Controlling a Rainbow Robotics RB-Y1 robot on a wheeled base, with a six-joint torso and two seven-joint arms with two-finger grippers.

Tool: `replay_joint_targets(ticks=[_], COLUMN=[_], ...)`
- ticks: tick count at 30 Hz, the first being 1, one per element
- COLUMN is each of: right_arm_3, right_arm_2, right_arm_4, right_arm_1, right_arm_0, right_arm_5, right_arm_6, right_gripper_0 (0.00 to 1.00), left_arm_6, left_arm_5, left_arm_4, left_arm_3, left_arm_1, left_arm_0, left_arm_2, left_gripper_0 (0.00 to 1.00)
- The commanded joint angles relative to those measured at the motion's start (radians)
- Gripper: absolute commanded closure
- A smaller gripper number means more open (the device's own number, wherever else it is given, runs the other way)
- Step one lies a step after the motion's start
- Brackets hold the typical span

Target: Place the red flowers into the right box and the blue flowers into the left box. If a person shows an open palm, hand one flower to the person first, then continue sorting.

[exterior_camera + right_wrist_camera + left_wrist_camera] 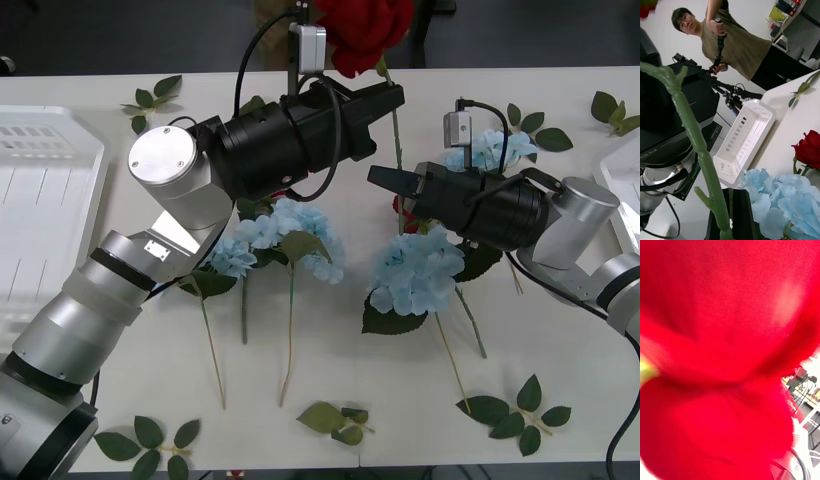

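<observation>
The left gripper (385, 98) is up over the far side of the table (560, 250), shut tight on a red rose (362, 32). The rose's green stem (696, 138) hangs down to the right gripper (385, 178), whose fingers are closed on it. Blue flowers (418, 270) lie below. The left box (40, 200) sits well apart.

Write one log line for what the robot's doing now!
left gripper: at red rose stem | right gripper: over blue flowers | left box: empty
</observation>
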Motion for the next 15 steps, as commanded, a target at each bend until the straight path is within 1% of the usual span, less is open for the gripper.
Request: replay_joint_targets(ticks=[1,7,9,15], right_arm_3=[-0.031,-0.031,-0.031,-0.031], right_arm_2=[-0.008,-0.01,-0.01,-0.002], right_arm_4=[-0.02,-0.008,0.018,0.061], right_arm_1=[0.008,-0.035,-0.073,-0.261], right_arm_0=[-0.036,-0.036,-0.036,-0.036], right_arm_5=[0.014,0.014,0.014,0.007], right_arm_6=[-0.015,-0.015,-0.015,-0.015], right_gripper_0=[1.0,1.0,1.0,1.0], left_arm_6=[-0.019,-0.019,-0.019,-0.019], left_arm_5=[0.0,0.0,0.0,-0.002], left_arm_4=[0.037,0.043,0.046,0.05], left_arm_3=[-0.041,-0.041,-0.041,-0.041], left_arm_1=[-0.012,-0.01,-0.01,0.007], left_arm_0=[0.027,0.027,0.027,0.031], left_arm_2=[-0.009,-0.009,-0.009,-0.009], left_gripper_0=[0.0,0.0,0.0,0.0])
